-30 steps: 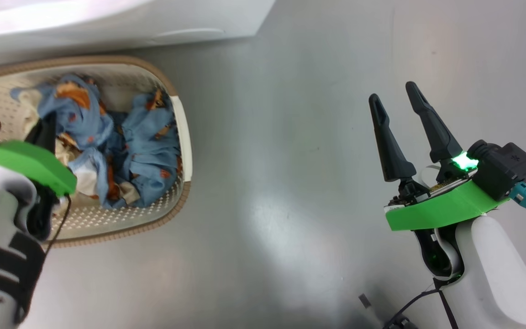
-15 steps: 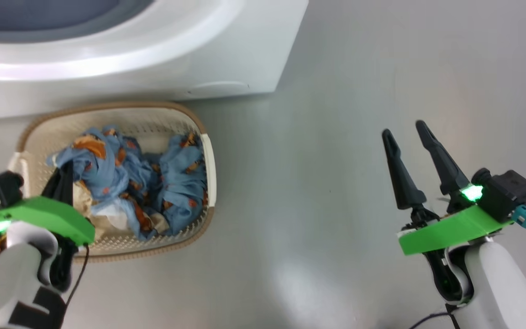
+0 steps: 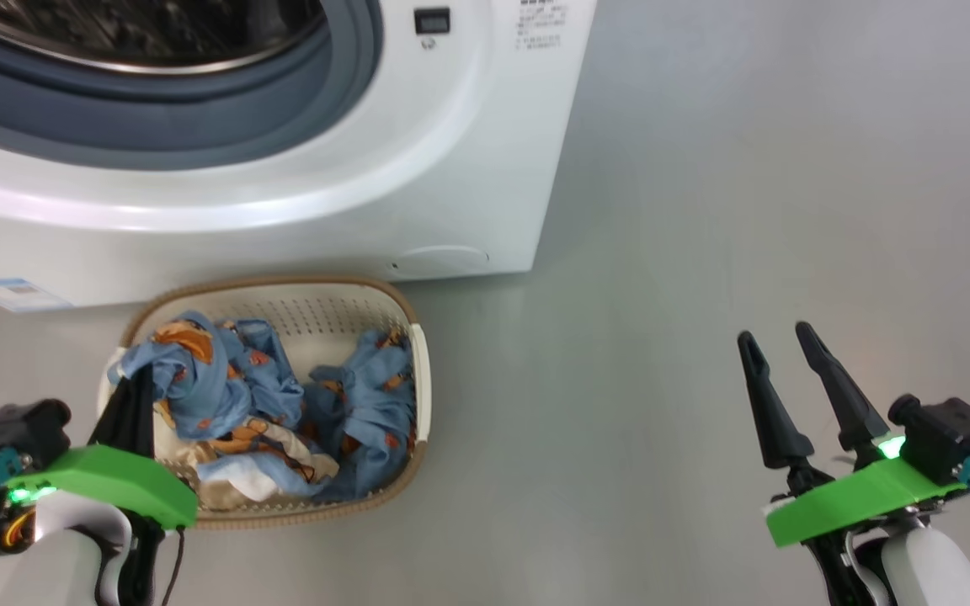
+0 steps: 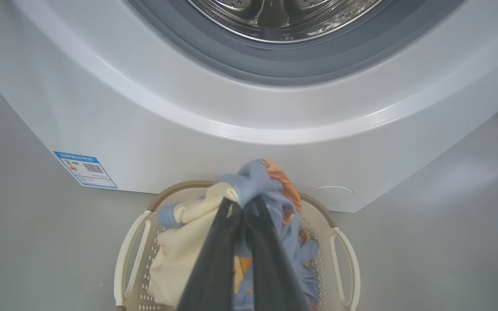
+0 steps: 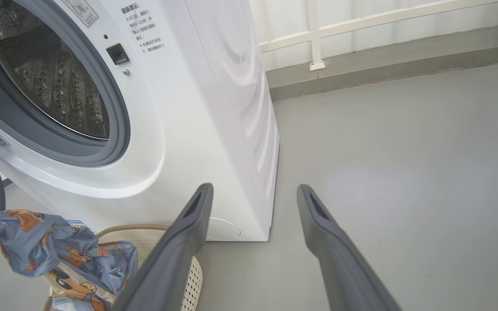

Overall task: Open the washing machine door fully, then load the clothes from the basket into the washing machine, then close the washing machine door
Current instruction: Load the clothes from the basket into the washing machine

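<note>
We hold clothes (image 4: 255,177) above the basket (image 3: 283,284).
Our left gripper (image 4: 243,202) is clamped on them before the washing machine (image 3: 451,168); our right gripper (image 3: 775,337) is spread wide, empty.

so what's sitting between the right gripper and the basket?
Only bare grey floor. In the head view nothing lies between the open right gripper and the basket.

Washing machine (image 5: 214,108) front: small printed lines (image 5: 141,28), illegible; blue label sticker (image 4: 85,169) with QR code, text unreadable.
</note>
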You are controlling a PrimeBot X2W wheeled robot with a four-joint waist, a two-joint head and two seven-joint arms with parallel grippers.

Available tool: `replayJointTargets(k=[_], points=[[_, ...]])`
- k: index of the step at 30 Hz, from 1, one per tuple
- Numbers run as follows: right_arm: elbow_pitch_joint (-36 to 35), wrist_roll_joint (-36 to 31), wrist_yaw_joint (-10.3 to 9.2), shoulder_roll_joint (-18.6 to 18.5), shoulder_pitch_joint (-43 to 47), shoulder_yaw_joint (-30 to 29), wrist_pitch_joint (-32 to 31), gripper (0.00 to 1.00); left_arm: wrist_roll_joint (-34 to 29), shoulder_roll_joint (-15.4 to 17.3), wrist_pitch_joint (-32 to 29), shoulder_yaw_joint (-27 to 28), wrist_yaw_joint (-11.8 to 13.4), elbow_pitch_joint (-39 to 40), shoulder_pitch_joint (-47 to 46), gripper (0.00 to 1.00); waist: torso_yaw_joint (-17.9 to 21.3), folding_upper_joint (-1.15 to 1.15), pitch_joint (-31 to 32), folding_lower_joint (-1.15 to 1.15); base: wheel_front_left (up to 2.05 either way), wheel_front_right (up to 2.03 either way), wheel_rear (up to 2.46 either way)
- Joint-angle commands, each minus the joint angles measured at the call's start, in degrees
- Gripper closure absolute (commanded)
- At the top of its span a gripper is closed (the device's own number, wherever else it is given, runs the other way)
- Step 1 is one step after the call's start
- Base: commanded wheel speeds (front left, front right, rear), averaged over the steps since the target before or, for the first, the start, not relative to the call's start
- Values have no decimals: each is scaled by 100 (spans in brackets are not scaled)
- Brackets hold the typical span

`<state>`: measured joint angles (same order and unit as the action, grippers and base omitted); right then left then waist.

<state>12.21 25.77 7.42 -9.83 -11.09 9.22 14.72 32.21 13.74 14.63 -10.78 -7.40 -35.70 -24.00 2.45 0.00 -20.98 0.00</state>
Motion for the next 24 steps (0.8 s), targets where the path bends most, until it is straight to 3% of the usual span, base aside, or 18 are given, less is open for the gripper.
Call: replayJointTargets(k=[1,24], points=[[-104,34,7,-65,147,68,28,0,-82,195,37,256,-9,210,104,100,-122,0,342,0,0,0,0],[-152,74,7,-155,901,-374,28,0,-891,-116,37,1133,-9,2473,1668,100,-334,0,1101,0,0,0,0]])
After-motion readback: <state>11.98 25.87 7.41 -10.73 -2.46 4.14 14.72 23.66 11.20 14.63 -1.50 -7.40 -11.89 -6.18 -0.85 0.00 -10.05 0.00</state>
